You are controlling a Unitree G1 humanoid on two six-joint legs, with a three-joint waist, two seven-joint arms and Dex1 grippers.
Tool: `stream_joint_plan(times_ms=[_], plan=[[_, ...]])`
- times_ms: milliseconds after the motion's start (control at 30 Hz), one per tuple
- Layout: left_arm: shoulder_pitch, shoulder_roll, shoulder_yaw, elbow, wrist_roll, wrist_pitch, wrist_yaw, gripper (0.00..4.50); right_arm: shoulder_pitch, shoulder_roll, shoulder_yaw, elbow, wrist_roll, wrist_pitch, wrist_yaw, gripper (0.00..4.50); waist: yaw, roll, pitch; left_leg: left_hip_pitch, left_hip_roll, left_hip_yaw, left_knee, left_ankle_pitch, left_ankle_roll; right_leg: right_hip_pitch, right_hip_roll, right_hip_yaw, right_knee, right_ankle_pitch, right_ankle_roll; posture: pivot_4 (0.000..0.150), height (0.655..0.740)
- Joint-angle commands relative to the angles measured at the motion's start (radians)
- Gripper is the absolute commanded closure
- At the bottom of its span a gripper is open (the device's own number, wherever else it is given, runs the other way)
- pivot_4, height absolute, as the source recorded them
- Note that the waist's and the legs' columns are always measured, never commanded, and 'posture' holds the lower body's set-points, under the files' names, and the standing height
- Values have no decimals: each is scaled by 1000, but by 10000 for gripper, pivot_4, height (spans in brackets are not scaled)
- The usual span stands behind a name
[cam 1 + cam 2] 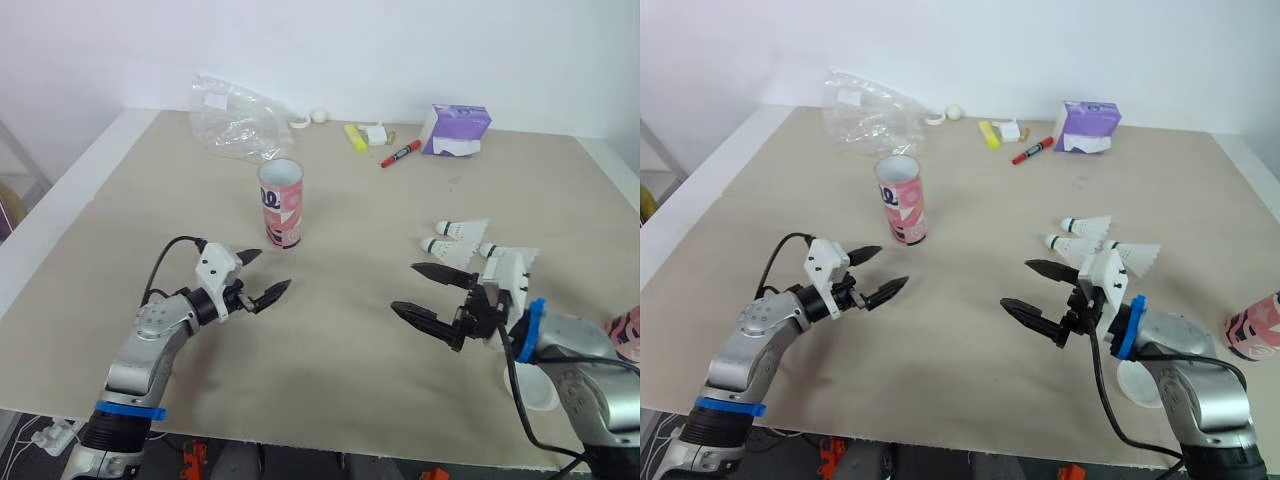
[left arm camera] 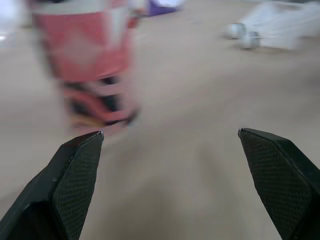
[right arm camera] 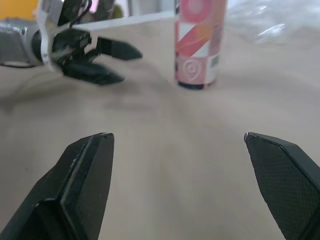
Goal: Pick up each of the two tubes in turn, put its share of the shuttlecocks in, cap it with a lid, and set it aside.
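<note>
Over the beige tabletop (image 1: pixel 340 200), left gripper (image 1: pixel 274 268) and right gripper (image 1: pixel 403 286) gape empty; the pink tube (image 1: pixel 282 205) stands just beyond the left one, so grasping it seems next.

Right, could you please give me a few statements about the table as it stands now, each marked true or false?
1. The pink patterned cylindrical tube stands upright with its top uncapped. True.
2. The left hand is shut around that tube. False: it is open and apart from the tube, on the near side of it.
3. The white feathered shuttlecocks lie on the beige table near the right hand. True.
4. The right hand holds a shuttlecock. False: it is open and empty.
</note>
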Motion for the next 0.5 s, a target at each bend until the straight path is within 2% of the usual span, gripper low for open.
stream_joint_plan(times_ms=[33,500], plan=[[-35,-14,43,23,-4,1,49,0,-52,8,22,60,-33,-55,50,386,0,0,0,0,0,0,0,0,0,0,0,0,0,0,0,1500,7400],[-244,-52,3,304,55,-39,39,0,-92,25,24,132,-97,-117,59,386,-5,0,0,1,0,0,0,0,0,0,1,0,0,3,3,1500,7400]])
